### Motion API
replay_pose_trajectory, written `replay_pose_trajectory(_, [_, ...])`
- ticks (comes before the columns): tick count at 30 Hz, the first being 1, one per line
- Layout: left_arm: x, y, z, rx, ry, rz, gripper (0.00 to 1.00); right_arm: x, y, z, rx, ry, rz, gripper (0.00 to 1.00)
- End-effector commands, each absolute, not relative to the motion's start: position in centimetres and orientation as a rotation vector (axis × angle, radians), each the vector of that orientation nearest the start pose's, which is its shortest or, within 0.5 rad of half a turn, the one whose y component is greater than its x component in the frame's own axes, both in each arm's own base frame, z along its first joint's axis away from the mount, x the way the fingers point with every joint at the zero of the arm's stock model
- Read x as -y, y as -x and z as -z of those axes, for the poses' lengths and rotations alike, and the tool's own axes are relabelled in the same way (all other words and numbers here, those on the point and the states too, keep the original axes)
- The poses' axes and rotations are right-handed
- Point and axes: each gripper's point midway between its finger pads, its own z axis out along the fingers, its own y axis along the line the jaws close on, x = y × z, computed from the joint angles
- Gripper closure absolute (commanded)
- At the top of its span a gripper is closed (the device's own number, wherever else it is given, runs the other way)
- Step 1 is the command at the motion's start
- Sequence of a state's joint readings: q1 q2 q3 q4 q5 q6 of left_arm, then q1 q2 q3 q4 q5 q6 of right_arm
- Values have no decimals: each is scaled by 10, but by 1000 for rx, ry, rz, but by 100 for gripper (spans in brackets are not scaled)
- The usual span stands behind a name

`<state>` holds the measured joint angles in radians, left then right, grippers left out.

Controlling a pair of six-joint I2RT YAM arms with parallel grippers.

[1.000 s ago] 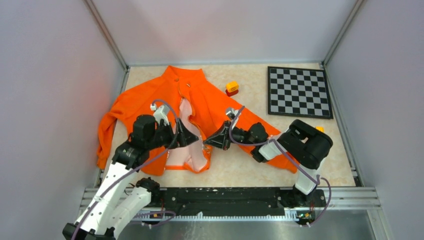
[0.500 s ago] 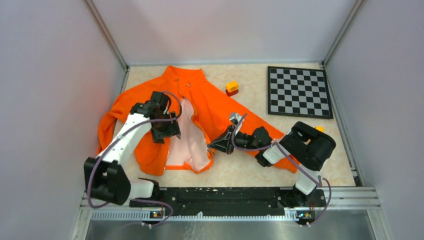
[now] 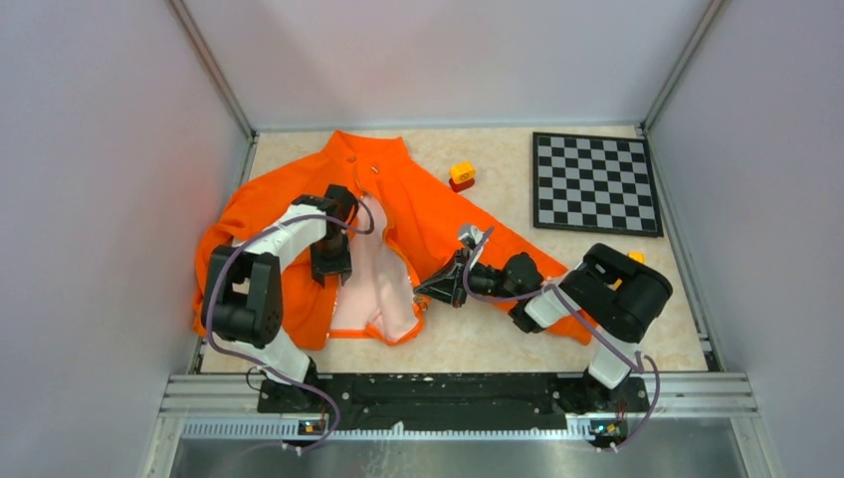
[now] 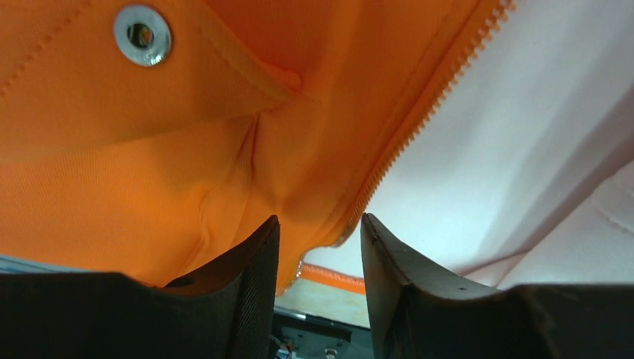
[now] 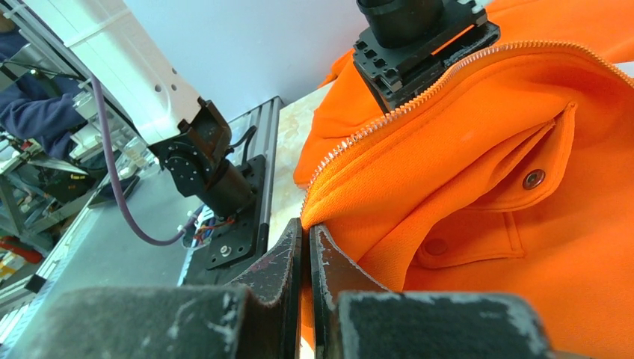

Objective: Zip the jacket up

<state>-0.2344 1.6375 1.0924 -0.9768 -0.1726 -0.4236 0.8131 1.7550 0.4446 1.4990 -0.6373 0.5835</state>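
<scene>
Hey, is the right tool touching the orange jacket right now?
Touching. The right wrist view shows the right tool shut on the jacket, with the orange front edge beside the zipper teeth pinched between its jaws.

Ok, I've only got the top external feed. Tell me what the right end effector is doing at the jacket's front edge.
Observer: In the right wrist view, the right end effector is shut on the jacket, with the orange edge pinched between its fingers.
Operator: Now give me the left one.
Observer: In the left wrist view, the left end effector is open. The zipper teeth run down into the gap and are not clamped.
Operator: Report any hardware near it.
Observer: A metal snap sits on the orange flap above the fingers.
</scene>
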Motion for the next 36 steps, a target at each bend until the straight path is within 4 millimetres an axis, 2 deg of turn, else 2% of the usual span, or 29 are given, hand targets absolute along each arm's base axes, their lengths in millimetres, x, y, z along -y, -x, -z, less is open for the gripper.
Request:
replay_pose_trajectory(1, [36,-266,-39,-2941,267,-297,54,-366,-177,-209,-1140,791,-1553,100])
replay_pose_trajectory(3, [36,-270,-35,-2930,264,-293,58,-366,-177,-209,-1140,789,-1552,100])
replay_pose_trajectory(5, [38,-274,-34,-2918,265,-282,68,-366,-177,-210,-1142,787,-1555,100])
replay_pose_trajectory(8, [38,-283,-41,-2884,279,-284,94,-367,-178,-208,-1149,785,-1558,100])
replay_pose_trajectory(9, [38,-290,-48,-2854,289,-283,100,-367,-179,-208,-1151,783,-1558,100])
replay_pose_trajectory(14, [41,-331,-92,-2671,352,-219,100,-369,-180,-205,-1168,775,-1569,100])
replay_pose_trajectory(16, [47,-350,-98,-2618,380,-180,100,-369,-180,-205,-1171,771,-1576,100])
replay_pose_trajectory(22, [57,-392,-91,-2576,402,-151,100,-370,-181,-203,-1177,770,-1579,100])
replay_pose_trajectory(25, [53,-399,-85,-2590,375,-202,100,-370,-181,-203,-1178,770,-1575,100])
replay_pose_trajectory(27, [50,-397,-89,-2589,364,-222,88,-370,-181,-202,-1179,771,-1578,100])
replay_pose_trajectory(29, [48,-390,-99,-2580,357,-220,63,-371,-181,-202,-1183,769,-1583,100])
replay_pose_trajectory(31, [48,-379,-114,-2565,348,-184,46,-371,-181,-202,-1185,768,-1588,100])
replay_pose_trajectory(34, [53,-354,-124,-2582,330,-112,32,-372,-182,-201,-1191,765,-1594,100])
replay_pose_trajectory(36, [62,-333,-122,-2622,299,-22,29,-373,-182,-201,-1196,762,-1598,100])
